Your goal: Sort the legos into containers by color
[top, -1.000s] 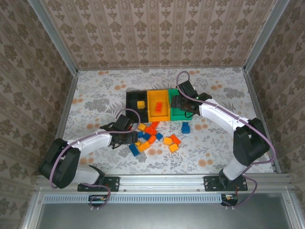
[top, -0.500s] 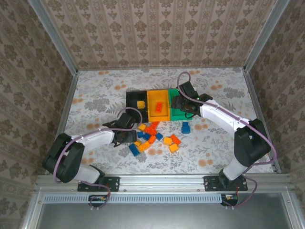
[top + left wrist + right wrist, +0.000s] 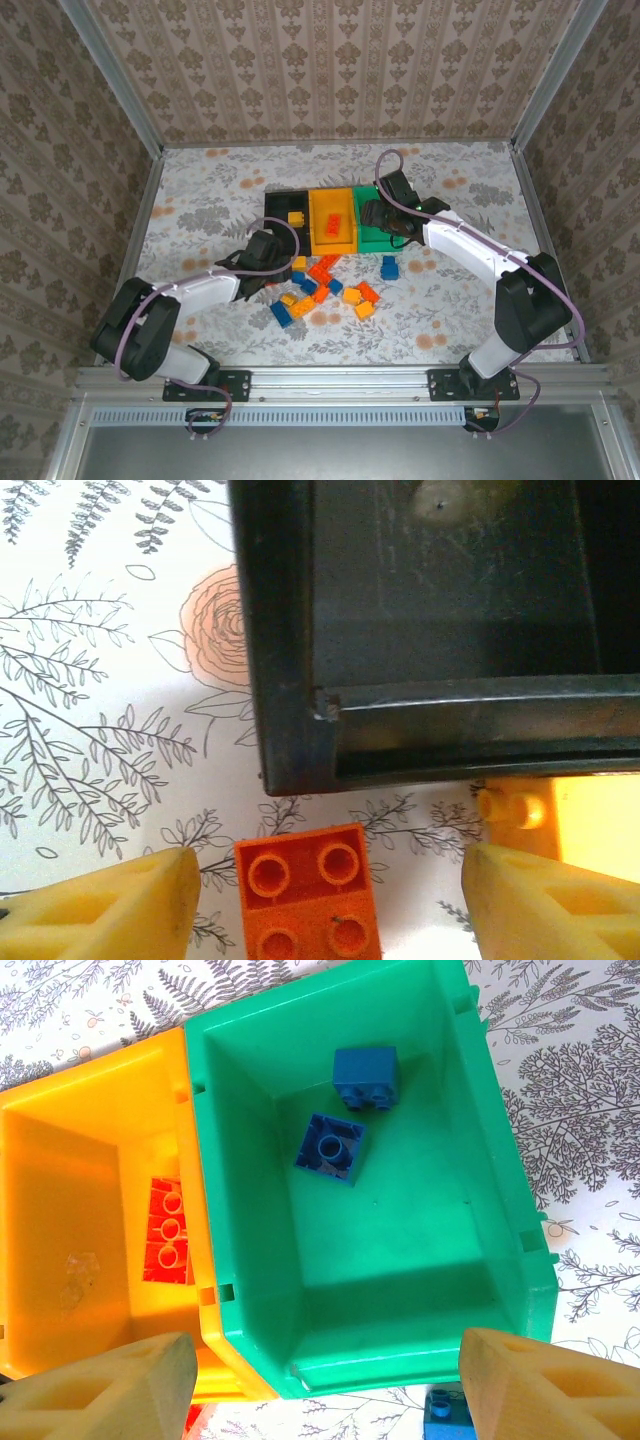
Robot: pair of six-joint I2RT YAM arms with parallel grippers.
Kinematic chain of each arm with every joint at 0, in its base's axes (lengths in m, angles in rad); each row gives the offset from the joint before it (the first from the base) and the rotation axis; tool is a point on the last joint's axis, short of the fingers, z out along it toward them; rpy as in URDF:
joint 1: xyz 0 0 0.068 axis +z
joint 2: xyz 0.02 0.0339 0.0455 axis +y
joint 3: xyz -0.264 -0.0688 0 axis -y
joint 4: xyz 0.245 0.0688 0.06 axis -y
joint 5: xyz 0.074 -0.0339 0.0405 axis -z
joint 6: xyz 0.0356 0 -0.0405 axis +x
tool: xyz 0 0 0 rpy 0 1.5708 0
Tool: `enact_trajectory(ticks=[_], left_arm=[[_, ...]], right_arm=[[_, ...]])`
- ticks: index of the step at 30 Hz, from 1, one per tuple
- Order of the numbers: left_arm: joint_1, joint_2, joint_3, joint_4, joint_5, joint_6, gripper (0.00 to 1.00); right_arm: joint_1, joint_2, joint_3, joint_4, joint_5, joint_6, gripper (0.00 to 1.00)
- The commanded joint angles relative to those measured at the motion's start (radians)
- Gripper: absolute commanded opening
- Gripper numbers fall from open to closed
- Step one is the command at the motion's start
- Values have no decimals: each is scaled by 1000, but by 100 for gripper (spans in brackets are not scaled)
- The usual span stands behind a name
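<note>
- The left arm has shifted slightly over the last second from the loose pile toward the far edge of the surface (image 3: 450, 300), and the left tool (image 3: 328, 858) now hangs mostly open, closing. It sits at the near corner of the black rectangular plastic bin (image 3: 285, 680), pads clear of the small orange-red plastic brick (image 3: 305, 890) between them.
- That brick belongs in the orange-yellow plastic bin (image 3: 90, 1160), so this shift reads as lining up a pick.
- The right tool (image 3: 325, 1342) has barely moved. It is released and empty above the green plastic bin (image 3: 520, 1260), where two blue bricks (image 3: 338, 1148) lie.
- Most toy bricks (image 3: 320, 285) lie loose toward the near edge, so sorting looks early.
</note>
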Motion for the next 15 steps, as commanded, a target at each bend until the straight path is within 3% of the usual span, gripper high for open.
enact_trajectory(ticks=[1,6,15], left_arm=[[4,18,2,-32,-22,-20,71],[2,35,-26,-41,-8,-35,68],[-9,38,-34,-57,3,-33,43]], right_arm=[[-5,-33,-8,6,-11,8,71],[-5,-45,-15,9,-9,10,71],[-8,-54,-6,-5,5,16,71]])
